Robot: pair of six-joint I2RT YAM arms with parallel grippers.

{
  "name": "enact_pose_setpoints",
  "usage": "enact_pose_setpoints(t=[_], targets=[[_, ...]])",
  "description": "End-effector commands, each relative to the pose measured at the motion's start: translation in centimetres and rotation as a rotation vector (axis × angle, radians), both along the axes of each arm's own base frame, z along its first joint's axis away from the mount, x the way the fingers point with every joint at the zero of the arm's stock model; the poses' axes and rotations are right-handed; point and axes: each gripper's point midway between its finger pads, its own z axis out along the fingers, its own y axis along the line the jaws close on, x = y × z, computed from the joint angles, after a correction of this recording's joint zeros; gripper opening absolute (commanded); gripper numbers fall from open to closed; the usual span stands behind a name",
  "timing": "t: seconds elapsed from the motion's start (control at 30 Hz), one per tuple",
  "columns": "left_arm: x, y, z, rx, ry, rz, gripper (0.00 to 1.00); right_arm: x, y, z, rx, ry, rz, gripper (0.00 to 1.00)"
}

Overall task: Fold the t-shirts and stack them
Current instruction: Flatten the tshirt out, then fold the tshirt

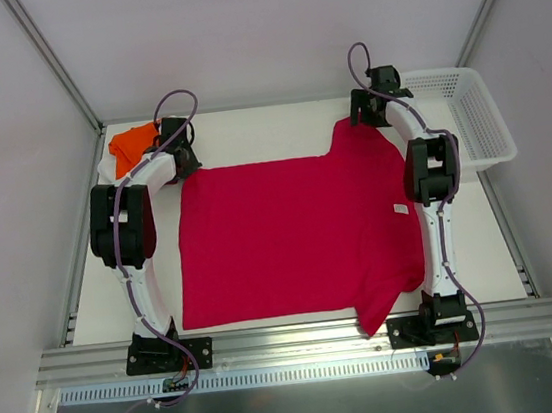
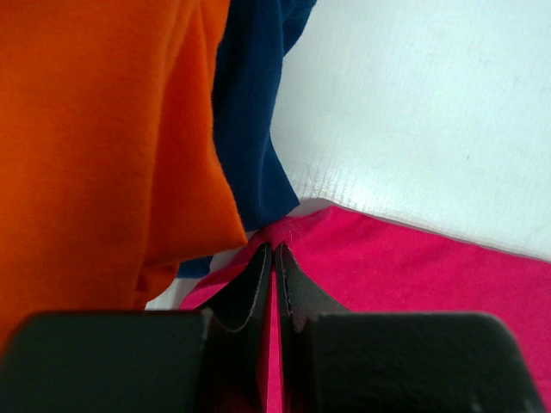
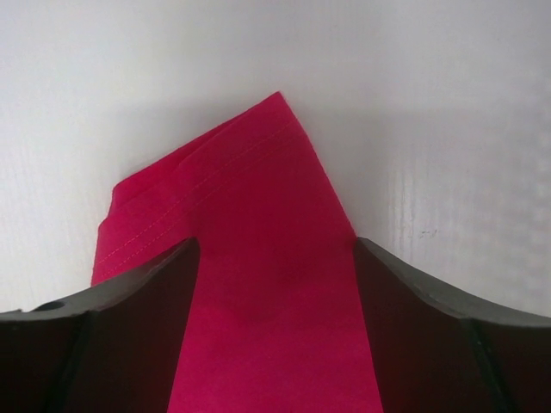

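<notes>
A crimson-red t-shirt (image 1: 290, 235) lies spread flat on the white table, its small white neck label (image 1: 400, 209) near the right edge. My left gripper (image 2: 275, 251) is shut on the shirt's far left corner (image 2: 297, 228), right beside the folded orange tee (image 2: 95, 146) and navy-blue tee (image 2: 250, 129). The orange tee (image 1: 132, 143) lies at the far left corner in the top view. My right gripper (image 3: 275, 249) is open, its fingers (image 3: 155, 292) on either side of the far sleeve (image 3: 250, 215) of the red shirt. A white folded tee peeks from under the orange one (image 1: 108, 167).
A white plastic mesh basket (image 1: 466, 113) stands at the far right, on the table's corner. The shirt's near sleeve (image 1: 379, 305) hangs toward the metal rail (image 1: 293, 343) at the front.
</notes>
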Motion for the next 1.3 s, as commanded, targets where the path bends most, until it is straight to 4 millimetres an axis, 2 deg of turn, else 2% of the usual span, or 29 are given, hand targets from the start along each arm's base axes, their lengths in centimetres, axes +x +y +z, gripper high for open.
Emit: enact_pose_setpoints(t=[0.0, 0.17, 0.23, 0.37, 0.63, 0.67, 0.77, 1.03, 1.07, 1.1, 1.13, 1.27], targets=[[0.6, 0.2, 0.8, -0.027, -0.019, 0.009, 0.0, -0.2, -0.2, 2.8, 0.067, -0.019, -0.026, 0.75], [0.6, 0.3, 0.8, -0.03, -0.019, 0.011, 0.0, -0.3, -0.5, 2.9, 0.075, -0.019, -0.044, 0.73], [0.6, 0.2, 0.8, -0.032, -0.017, 0.009, 0.0, -0.1, -0.5, 2.9, 0.079, -0.021, -0.042, 0.68], [0.6, 0.2, 0.8, -0.035, -0.018, 0.009, 0.0, -0.1, -0.5, 2.7, 0.086, -0.012, -0.039, 0.5], [0.7, 0.3, 0.8, -0.036, -0.019, 0.009, 0.0, -0.1, -0.6, 2.4, 0.09, -0.009, -0.042, 0.24], [0.6, 0.4, 0.8, -0.036, -0.018, 0.011, 0.0, -0.1, -0.5, 2.6, 0.091, -0.012, -0.041, 0.14], [0.7, 0.2, 0.8, -0.037, -0.019, 0.006, 0.0, -0.2, -0.7, 2.5, 0.08, -0.01, -0.046, 0.0], [0.8, 0.5, 1.0, -0.029, -0.024, 0.013, 0.0, -0.5, -0.8, 3.8, 0.07, -0.028, -0.039, 0.0], [0.8, 0.5, 1.1, -0.03, -0.026, 0.014, 0.0, -0.5, -0.9, 4.8, 0.068, -0.043, -0.038, 0.0], [0.8, 0.5, 1.3, -0.029, -0.029, 0.015, 0.0, -0.9, -0.8, 4.6, 0.067, -0.036, -0.038, 0.0], [0.7, 0.5, 1.3, -0.029, -0.028, 0.015, 0.0, -0.9, -0.8, 5.4, 0.067, -0.051, -0.036, 0.0], [0.3, 0.6, 1.8, -0.03, -0.035, 0.021, 0.0, -1.7, -0.6, 6.3, 0.064, -0.056, -0.033, 0.0]])
